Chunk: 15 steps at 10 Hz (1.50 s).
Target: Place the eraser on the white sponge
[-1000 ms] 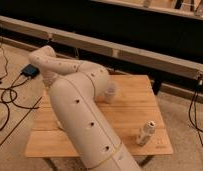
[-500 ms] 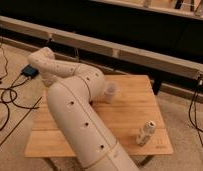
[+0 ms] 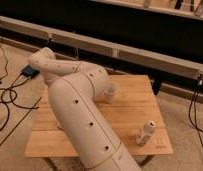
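Camera view, table edges: the wooden table [image 3: 140,107] shows its right edge, its far right corner and its front edge; the left part and the middle are covered by the arm [image 3: 80,115].
Open room: the right half of the top is mostly bare wood, between the cup [image 3: 111,92] and the small bottle [image 3: 145,134]. A narrow strip is also bare along the front left edge.
Arm: thick, smooth, cream-coloured tube with small dark dots. It rises from the front, bends over the table's far side, then folds to the left past the table's far left corner.
Gripper: hidden somewhere behind the arm's own body. Whether it is released or grasping something, I cannot tell.
Eraser: cannot be seen; the arm covers much of the table.
White sponge: also hidden.
Cup: white, round, upright, just beside the arm's bend, on the far middle of the top.
Small bottle: pale, slim, standing near the front right corner, well apart from the cup.
Floor left: black cables [image 3: 10,100] in loops and a small blue box [image 3: 30,71], near the table's left side.
Floor right: one more cable [image 3: 195,115] hangs close to the right edge.
Behind: a long pale ledge [image 3: 145,57] runs just beyond the far edge, with a dark wall above it.
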Motion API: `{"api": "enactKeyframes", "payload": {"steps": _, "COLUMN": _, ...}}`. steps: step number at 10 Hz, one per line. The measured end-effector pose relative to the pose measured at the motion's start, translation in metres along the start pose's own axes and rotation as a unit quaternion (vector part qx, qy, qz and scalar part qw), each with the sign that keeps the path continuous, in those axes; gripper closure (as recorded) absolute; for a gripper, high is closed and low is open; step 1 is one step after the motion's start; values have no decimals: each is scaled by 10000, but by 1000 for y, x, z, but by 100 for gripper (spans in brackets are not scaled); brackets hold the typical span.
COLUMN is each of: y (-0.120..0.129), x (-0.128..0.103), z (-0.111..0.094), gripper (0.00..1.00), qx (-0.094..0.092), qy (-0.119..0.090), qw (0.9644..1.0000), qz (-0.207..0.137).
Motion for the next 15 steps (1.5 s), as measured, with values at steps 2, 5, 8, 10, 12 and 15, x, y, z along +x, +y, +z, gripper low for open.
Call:
{"api": "enactKeyframes", "payload": {"steps": 2, "y": -5, "x": -7, "z": -1, "gripper": 35, "qx": 407, "qy": 15, "qw": 9977, "qz": -542}}
{"api": "enactKeyframes", "payload": {"steps": 5, "y": 1, "x": -25, "z": 1, "gripper": 35, "qx": 769, "qy": -132, "qw": 9924, "qz": -949}}
{"api": "enactKeyframes", "payload": {"steps": 8, "y": 5, "x": -25, "z": 10, "gripper": 35, "qx": 1043, "qy": 28, "qw": 9856, "qz": -1329}}
{"api": "enactKeyframes", "payload": {"steps": 10, "y": 2, "x": -22, "z": 13, "gripper": 35, "qx": 1336, "qy": 282, "qw": 9771, "qz": -1630}}
{"api": "enactKeyframes", "payload": {"steps": 12, "y": 3, "x": -29, "z": 10, "gripper": 35, "qx": 1761, "qy": 550, "qw": 9618, "qz": -2021}}
{"api": "enactKeyframes", "payload": {"steps": 15, "y": 4, "x": -34, "z": 8, "gripper": 35, "qx": 2151, "qy": 797, "qw": 9433, "qz": -2399}}
